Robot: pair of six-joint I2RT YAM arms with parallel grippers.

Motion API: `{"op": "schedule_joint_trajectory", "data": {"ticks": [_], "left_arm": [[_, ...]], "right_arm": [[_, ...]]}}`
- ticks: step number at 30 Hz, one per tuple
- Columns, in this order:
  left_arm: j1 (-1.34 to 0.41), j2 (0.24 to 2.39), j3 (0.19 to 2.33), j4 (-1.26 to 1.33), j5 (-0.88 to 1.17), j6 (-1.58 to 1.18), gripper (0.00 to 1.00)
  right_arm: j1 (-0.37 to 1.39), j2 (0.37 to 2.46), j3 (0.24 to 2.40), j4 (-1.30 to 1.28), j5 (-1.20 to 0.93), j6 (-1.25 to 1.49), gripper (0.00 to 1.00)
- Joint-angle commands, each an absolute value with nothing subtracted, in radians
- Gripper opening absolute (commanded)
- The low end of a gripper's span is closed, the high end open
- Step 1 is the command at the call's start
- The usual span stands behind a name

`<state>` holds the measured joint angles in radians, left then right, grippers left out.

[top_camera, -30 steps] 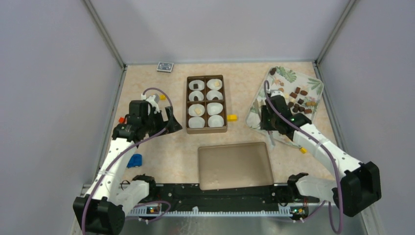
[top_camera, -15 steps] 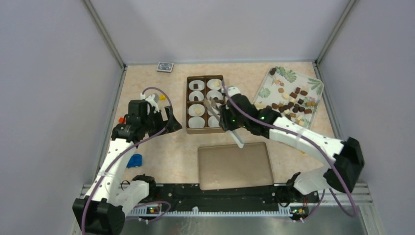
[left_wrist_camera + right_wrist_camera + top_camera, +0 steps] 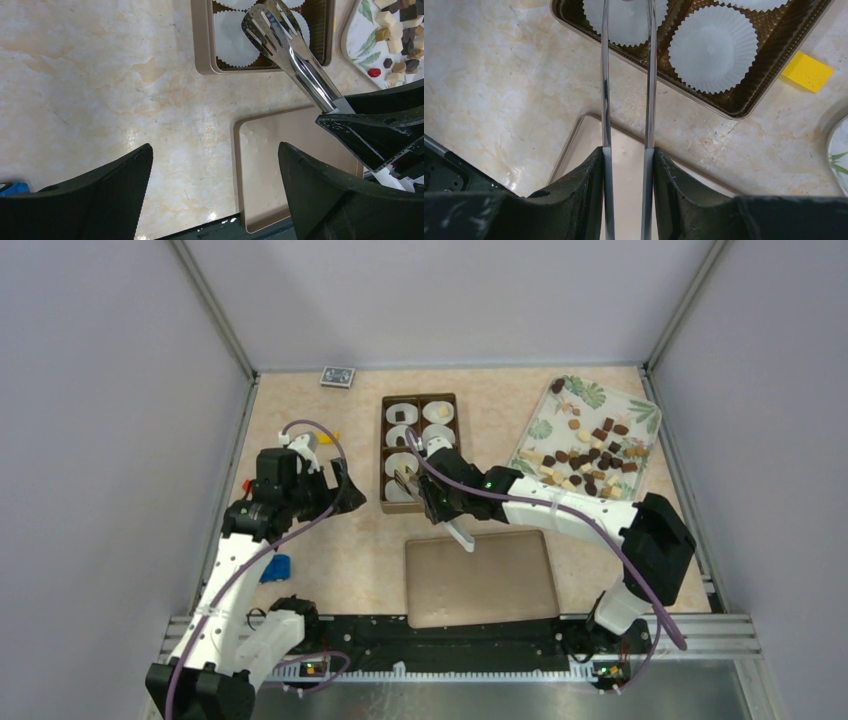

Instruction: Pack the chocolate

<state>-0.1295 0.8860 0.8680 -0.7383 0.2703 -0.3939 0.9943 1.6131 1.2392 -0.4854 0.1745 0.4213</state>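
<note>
The bench [image 3: 340,550] is boxed in by grey walls on the left, far and right sides, and the widest bare stretch lies on its left half, between the left wall and the brown box [image 3: 384,445]. The left end effector [image 3: 340,495] hangs over that stretch with its jaws spread wide and nothing between them. The right end effector [image 3: 437,502] reaches across the middle, clamped on the handles of a pair of metal tongs [image 3: 408,480] whose slotted tips stand over the near-left paper cups [image 3: 715,47] of the box. The flat lid [image 3: 480,580] lies near the arm bases, just beside the box's near edge. The chocolate [image 3: 590,455] lies mostly scattered on the leaf-patterned tray [image 3: 590,395] by the right wall, well apart from the tongs, and a few far cups in the box each hold one piece. The left wrist view alone shows the tongs' slotted head from the side. In the right wrist view the two blades run out of the top of the frame, so what lies between the tips cannot be told. That view also shows a yellow block [image 3: 807,71] just beside the box's near-right corner, which the right arm covers from above. A blue object [image 3: 275,567] lies under the left arm, and a small patterned box [image 3: 337,376] sits at the far edge.
</note>
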Motion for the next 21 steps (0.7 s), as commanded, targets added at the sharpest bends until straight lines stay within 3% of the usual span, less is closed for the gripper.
{"op": "schedule_joint_trajectory", "data": {"ticks": [1, 21], "left_arm": [[-0.126, 0.879, 0.894, -0.732, 0.265, -0.387, 0.99], [-0.126, 0.875, 0.874, -0.723, 0.285, -0.383, 0.99]], "right_arm": [[0.996, 1.613, 1.271, -0.432, 0.178, 0.430, 0.18], [1.019, 1.613, 1.232, -0.440, 0.182, 0.448, 0.24]]}}
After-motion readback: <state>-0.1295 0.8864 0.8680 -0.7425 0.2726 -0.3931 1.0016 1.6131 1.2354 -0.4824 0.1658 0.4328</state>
